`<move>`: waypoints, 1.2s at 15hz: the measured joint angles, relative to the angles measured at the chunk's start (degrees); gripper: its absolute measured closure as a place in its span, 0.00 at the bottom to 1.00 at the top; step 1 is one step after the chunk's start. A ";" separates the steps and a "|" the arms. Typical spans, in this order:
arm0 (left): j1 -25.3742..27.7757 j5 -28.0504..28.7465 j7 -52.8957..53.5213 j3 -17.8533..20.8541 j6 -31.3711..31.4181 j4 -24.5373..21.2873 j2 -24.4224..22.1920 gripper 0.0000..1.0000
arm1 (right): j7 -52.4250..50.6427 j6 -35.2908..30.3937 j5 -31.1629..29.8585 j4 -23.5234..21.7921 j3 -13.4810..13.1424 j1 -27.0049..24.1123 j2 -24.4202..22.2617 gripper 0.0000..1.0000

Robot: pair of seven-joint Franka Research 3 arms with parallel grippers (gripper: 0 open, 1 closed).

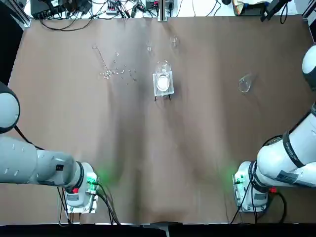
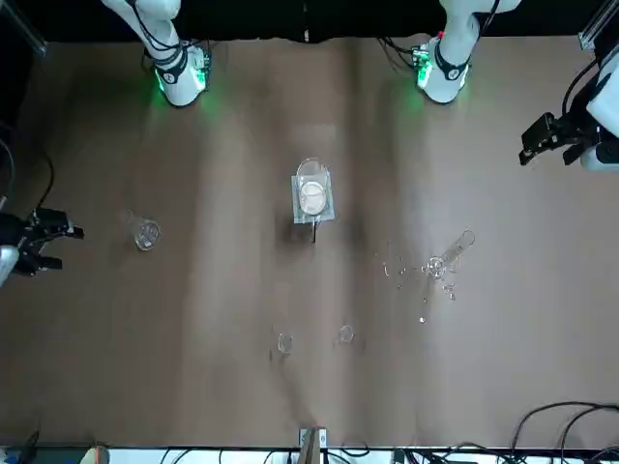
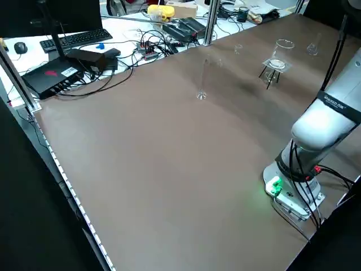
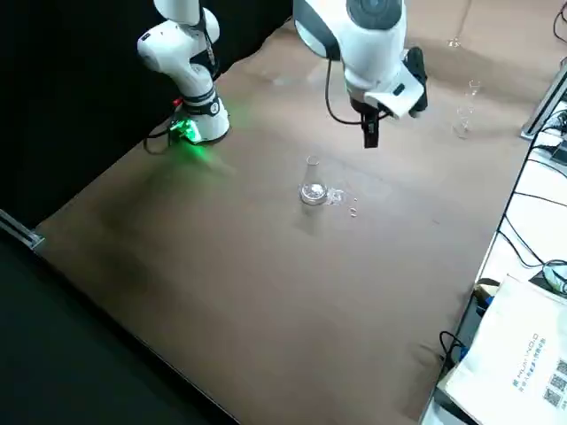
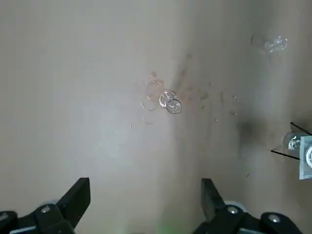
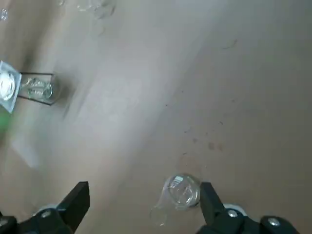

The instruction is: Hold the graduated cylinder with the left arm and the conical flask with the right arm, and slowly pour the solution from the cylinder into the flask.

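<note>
Glassware sits untouched on the brown worktop (image 1: 197, 148) while we see both end effectors raised off its surface with nothing between their fingers. The left end effector (image 5: 145, 204) hangs released, its two fingers spread wide, and the graduated cylinder (image 5: 168, 103) stands upright on the worktop ahead of it, well apart from the fingertips, so that our left wrist camera looks almost straight down its mouth. Tiny scattered glass bits (image 5: 214, 97) lie around the cylinder's foot and off to the side toward the middle of the worktop. In the front view we find this end effector out over the worktop's edge, with the cylinder inward of it and well away. The right end effector (image 6: 145, 204) is likewise released, fingers wide apart, and the conical flask (image 6: 181, 189) stands on the worktop below it, near the inner face of one finger though not touching it as far as we can tell. Farther ahead of the right end effector, toward the centre, a short wide beaker (image 1: 163, 69) sits on a white square stand (image 1: 163, 84) on thin dark legs. Beyond the beaker, near the far edge, we make out two tiny clear glass cups (image 2: 313, 338), just beside each other. Cables (image 1: 98, 10) and other equipment lie past that far edge.
</note>
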 joint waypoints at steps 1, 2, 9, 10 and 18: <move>0.02 0.00 0.00 0.02 0.00 0.00 0.00 0.00 | 1.95 0.00 -0.45 0.04 0.00 0.14 -0.85 0.00; 0.11 0.00 0.00 0.02 0.00 0.00 0.00 0.00 | 4.22 -0.01 -1.28 0.10 0.00 0.53 -1.81 0.00; 0.25 0.00 0.00 0.05 0.00 0.02 0.00 0.00 | 23.10 -1.14 -12.83 -0.78 0.07 5.29 -10.73 0.00; 0.27 0.00 0.00 0.06 0.00 0.02 0.00 0.00 | 24.39 -1.22 -13.54 -1.13 0.06 5.46 -11.67 0.00; 0.34 0.01 0.00 0.18 0.00 0.04 0.00 0.00 | 38.13 -0.77 -14.84 -9.24 0.17 9.99 -21.36 0.00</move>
